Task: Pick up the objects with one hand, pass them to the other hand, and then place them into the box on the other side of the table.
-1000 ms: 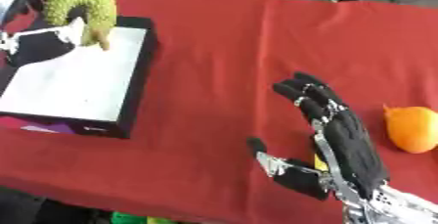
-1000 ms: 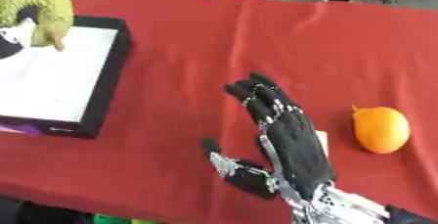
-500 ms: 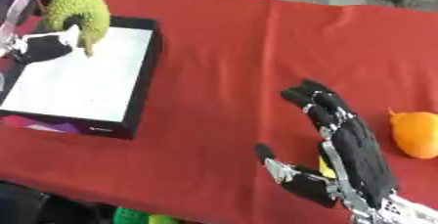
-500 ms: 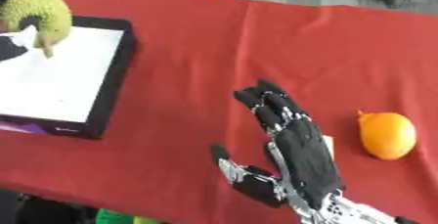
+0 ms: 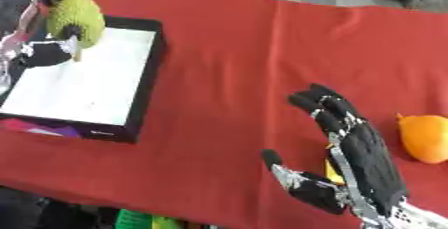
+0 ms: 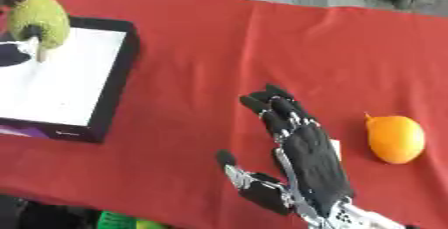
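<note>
- At the upper left of the frame: left hand, fingers curled round a green knobbly fruit, holding it above the far-left corner of the box
- Box: black-walled, white-floored, on the left side of the red table
- Green fruit: reads as a light, stiff model with a textured skin; best taken round its broad middle
- Lower right: right hand, fingers loosely bent and relaxed, palm down, holding nothing
- Right edge: orange fruit, lying on the cloth just beside the right hand; smooth, rounded, likely to roll, so a grasp across its widest part seems apt
</note>
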### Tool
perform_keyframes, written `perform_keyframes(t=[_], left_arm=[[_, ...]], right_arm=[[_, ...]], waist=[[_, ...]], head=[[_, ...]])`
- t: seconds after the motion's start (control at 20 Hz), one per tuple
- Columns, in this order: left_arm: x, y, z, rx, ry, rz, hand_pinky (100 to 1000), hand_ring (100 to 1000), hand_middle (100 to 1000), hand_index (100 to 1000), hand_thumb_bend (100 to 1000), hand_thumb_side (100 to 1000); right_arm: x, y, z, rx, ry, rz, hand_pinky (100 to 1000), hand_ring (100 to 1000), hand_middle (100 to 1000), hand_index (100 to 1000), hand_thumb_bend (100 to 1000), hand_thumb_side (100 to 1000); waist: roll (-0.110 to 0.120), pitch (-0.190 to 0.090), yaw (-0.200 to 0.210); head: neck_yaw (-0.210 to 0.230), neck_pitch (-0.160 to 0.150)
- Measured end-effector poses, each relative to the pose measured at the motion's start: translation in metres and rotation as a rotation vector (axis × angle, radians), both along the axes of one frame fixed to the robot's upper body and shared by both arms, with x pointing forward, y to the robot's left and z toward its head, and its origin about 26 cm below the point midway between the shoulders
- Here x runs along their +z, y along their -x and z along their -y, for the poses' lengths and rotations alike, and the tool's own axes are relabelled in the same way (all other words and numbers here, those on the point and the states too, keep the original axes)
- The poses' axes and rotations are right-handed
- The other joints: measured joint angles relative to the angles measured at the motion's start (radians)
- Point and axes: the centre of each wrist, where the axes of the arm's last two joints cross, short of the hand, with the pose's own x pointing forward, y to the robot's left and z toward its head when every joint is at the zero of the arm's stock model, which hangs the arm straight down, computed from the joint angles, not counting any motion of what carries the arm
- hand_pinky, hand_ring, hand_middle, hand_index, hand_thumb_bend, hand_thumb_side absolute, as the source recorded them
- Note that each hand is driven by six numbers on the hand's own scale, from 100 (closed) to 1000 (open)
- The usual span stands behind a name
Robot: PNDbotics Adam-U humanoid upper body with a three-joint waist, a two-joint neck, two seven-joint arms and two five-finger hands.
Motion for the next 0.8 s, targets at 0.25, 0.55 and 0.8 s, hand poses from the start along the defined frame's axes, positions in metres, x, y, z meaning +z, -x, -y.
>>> perform_keyframes(t=[0.25,0.55,0.8], left_arm=[[0.000,-0.002,-0.001,0.040,-0.021,-0.039,783,747,760,882,257,307],[0.001,-0.002,-0.001,0.049,-0.032,-0.063,780,743,755,880,184,297],[0.010,0.003,0.005,0.011,-0.001,-0.043,760,691,703,827,100,245]], right_arm=[[0.000,0.000,0.000,0.001,-0.002,0.001,531,892,764,828,430,314],[-0.002,0.001,0.001,-0.001,-0.002,-0.004,532,891,765,829,432,312],[-0.003,0.001,0.002,-0.005,0.002,-0.008,538,891,765,831,440,297]], waist=[[0.002,0.000,0.000],[0.002,0.000,0.000],[0.002,0.000,0.000]], head=[[0.001,0.000],[0.002,0.000],[-0.009,0.004]])
